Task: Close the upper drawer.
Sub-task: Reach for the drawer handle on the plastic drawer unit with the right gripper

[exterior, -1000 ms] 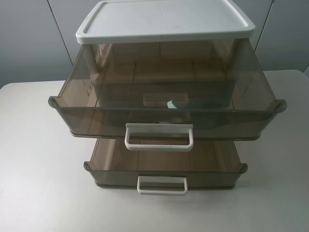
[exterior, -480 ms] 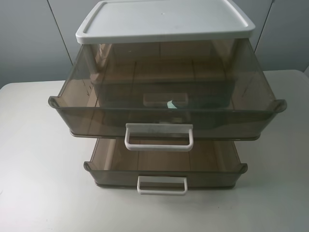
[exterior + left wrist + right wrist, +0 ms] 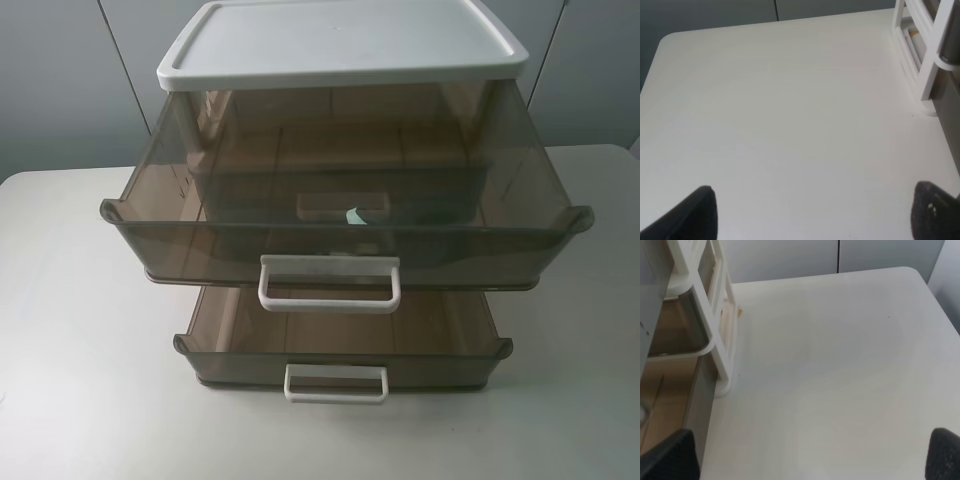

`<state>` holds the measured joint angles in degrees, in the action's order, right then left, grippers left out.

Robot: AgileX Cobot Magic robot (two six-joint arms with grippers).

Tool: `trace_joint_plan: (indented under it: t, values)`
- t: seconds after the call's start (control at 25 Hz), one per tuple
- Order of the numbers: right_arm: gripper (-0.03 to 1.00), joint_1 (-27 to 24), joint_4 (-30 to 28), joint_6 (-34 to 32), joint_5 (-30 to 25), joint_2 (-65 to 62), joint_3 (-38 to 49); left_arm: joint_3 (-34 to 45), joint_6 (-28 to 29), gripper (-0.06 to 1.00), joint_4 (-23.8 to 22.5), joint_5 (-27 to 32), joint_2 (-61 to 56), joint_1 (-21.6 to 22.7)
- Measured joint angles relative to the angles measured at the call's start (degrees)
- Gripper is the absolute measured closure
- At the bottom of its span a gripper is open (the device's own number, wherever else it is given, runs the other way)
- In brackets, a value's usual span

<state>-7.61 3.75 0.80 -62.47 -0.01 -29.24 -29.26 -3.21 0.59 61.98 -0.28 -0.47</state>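
The upper drawer [image 3: 345, 243] is a wide smoky-brown translucent drawer, pulled far out of the cabinet. Its scuffed white loop handle [image 3: 329, 283] faces the front. Neither gripper shows in the exterior high view. In the left wrist view my left gripper [image 3: 812, 217] is open and empty, its black fingertips [image 3: 695, 212] wide apart over bare table, left of the cabinet frame [image 3: 927, 55]. In the right wrist view my right gripper [image 3: 807, 455] is open and empty, to the right of the cabinet frame [image 3: 715, 315].
The cabinet has a white lid [image 3: 340, 40]. A lower brown drawer [image 3: 340, 350] with a smaller white handle [image 3: 336, 384] is also pulled out. A third handle [image 3: 343, 205] shows through the upper drawer. The cabinet stands on a white table [image 3: 70, 350].
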Motion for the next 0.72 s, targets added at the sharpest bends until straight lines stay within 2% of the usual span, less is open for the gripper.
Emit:
trace_joint_plan:
  t: [0.72]
  values:
    - [0.28,0.00,0.25,0.00,0.00,0.00,0.00,0.00,0.00,0.20,0.00,0.00,0.00,0.00]
